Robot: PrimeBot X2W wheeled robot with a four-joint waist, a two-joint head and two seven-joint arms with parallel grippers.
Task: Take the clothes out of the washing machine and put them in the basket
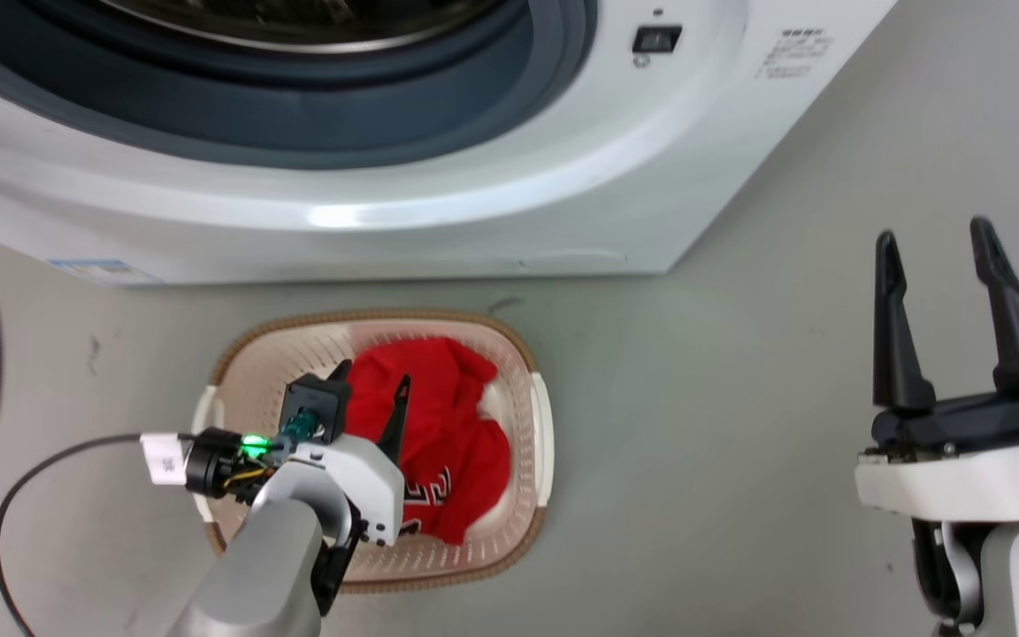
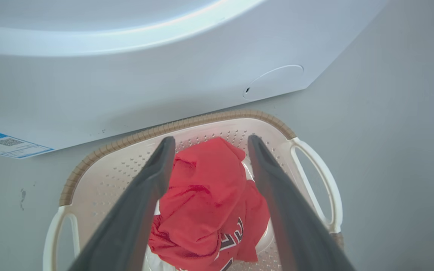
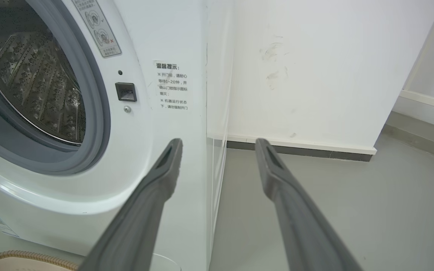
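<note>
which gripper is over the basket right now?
The left gripper: open, poised above the red jersey in the basket. The right gripper, also open, is off to the side above the floor.

One washing machine [image 1: 474, 203], one basket [image 1: 368, 316], one red jersey [image 1: 448, 425] and two grippers: left gripper [image 1: 375, 372], right gripper [image 1: 932, 230].

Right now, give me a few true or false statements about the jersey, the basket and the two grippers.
1. The red jersey lies in the laundry basket. True.
2. The left gripper is shut on the jersey. False: its fingers are spread open above it.
3. The right gripper is open and empty. True.
4. The basket sits inside the drum. False: it stands on the floor in front of the washing machine.
</note>
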